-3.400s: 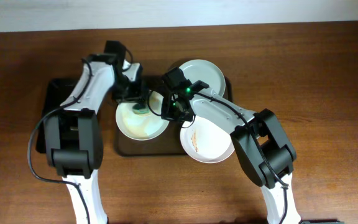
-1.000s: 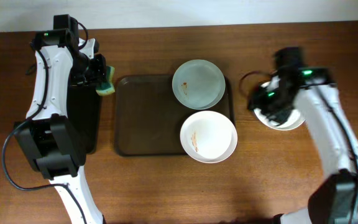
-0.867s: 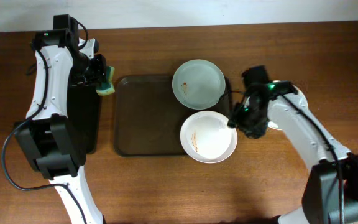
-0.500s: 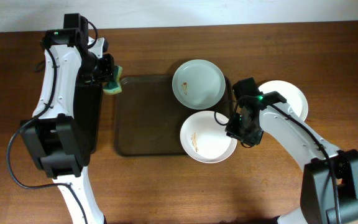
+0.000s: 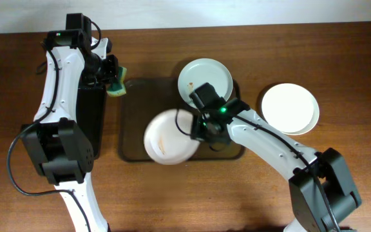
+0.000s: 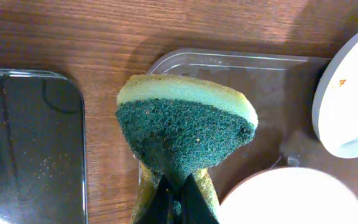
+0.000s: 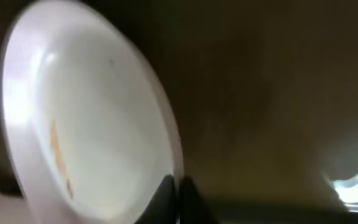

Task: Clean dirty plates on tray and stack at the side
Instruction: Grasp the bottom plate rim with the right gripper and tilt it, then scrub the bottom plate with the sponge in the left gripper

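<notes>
On the tray, front-left part: the front plate (image 5: 167,136) is here with its near edge out past the rim of the tray (image 5: 134,96). I see a thin orange smear (image 7: 58,155) on its inside. It hangs above the tray.
Right gripper (image 5: 196,126): I have it clamped on the front plate's right rim. In the right wrist view the fingertips (image 7: 166,193) are pinched together at that rim. The plate is blurred and fills the left of the view.
Left gripper (image 5: 110,77): clenched on the sponge (image 6: 185,130), with the green scouring face toward my wrist camera and the yellow layer on the far side.
Sponge position: above the strip of bare wood between the black tray (image 5: 90,122) and the brown tray's back-left corner. It does not touch the wood.
Back plate (image 5: 205,78): on the tray's back-right corner, with a small orange mark (image 6: 342,81) inside. The right arm passes over its near rim.
Side plate (image 5: 290,108): on the table (image 5: 340,58) to the right of the tray, apart from it. It shows plain white from overhead.
Black tray: left of the brown tray, largely covered by my left arm.
</notes>
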Available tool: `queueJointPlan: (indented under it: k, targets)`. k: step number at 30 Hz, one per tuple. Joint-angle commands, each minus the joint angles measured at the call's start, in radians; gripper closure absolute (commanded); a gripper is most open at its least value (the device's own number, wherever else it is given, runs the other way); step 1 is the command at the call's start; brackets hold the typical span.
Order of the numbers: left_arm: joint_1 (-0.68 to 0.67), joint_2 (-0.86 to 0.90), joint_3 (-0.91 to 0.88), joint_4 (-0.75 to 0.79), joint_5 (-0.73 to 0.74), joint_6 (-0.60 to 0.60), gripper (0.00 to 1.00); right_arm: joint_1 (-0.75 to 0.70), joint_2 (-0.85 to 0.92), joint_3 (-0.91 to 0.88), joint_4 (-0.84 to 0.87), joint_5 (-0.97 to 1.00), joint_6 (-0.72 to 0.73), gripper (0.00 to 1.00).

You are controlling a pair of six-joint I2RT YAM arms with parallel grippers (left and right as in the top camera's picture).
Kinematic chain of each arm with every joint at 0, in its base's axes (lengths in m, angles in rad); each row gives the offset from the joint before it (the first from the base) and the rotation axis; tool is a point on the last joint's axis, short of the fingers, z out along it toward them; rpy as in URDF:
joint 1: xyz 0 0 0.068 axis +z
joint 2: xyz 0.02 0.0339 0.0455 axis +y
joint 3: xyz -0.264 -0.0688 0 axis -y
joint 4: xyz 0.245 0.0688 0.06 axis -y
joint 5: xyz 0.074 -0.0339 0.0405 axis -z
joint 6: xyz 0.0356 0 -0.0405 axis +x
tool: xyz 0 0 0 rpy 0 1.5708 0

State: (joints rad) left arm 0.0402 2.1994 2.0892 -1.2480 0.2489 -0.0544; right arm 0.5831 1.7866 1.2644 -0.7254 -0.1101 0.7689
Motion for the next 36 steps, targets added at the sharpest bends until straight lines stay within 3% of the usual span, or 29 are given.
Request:
queueJointPlan:
  k: [1, 7, 9, 10, 12, 13, 16, 20, 23, 29, 36]
  targets:
    - [0.002, -0.006, 0.018, 0.006, -0.004, -0.012, 0.99, 0.028, 0.066, 0.019, 0.131, 0.017, 0.124, 0.96]
    - [0.002, -0.006, 0.017, 0.006, -0.011, -0.012, 0.99, 0.064, 0.145, 0.020, 0.152, -0.108, 0.115, 0.96]
    - [0.002, -0.006, 0.017, 0.006, -0.011, -0.012, 0.99, 0.063, 0.144, 0.020, 0.166, -0.088, 0.100, 0.62]
    - [0.002, -0.006, 0.017, 0.006, -0.011, -0.012, 0.99, 0.052, 0.144, 0.020, 0.181, -0.064, 0.100, 0.53]
    - [0.002, -0.006, 0.015, 0.005, -0.010, -0.012, 0.99, 0.018, 0.154, 0.022, 0.233, -0.042, 0.087, 0.51]
    - [0.001, -0.006, 0.008, 0.006, -0.010, -0.013, 0.99, 0.008, 0.169, 0.022, 0.247, -0.044, 0.083, 0.51]
    - [0.001, -0.006, -0.047, 0.006, -0.008, -0.013, 0.99, -0.010, 0.213, 0.022, 0.297, -0.122, 0.076, 0.72]
    - [-0.020, -0.006, -0.095, -0.012, -0.005, -0.012, 0.99, -0.011, 0.249, 0.022, 0.322, -0.134, 0.086, 0.78]
    - [-0.073, -0.006, -0.095, -0.023, 0.099, 0.115, 0.99, -0.011, 0.260, 0.022, 0.324, -0.133, 0.118, 0.96]
    - [-0.165, -0.006, -0.115, -0.028, 0.011, 0.154, 0.99, -0.015, 0.264, 0.022, 0.330, -0.131, 0.149, 0.96]
    - [-0.168, -0.006, -0.413, 0.169, -0.028, 0.182, 0.99, -0.017, 0.264, 0.022, 0.342, -0.149, 0.130, 0.94]
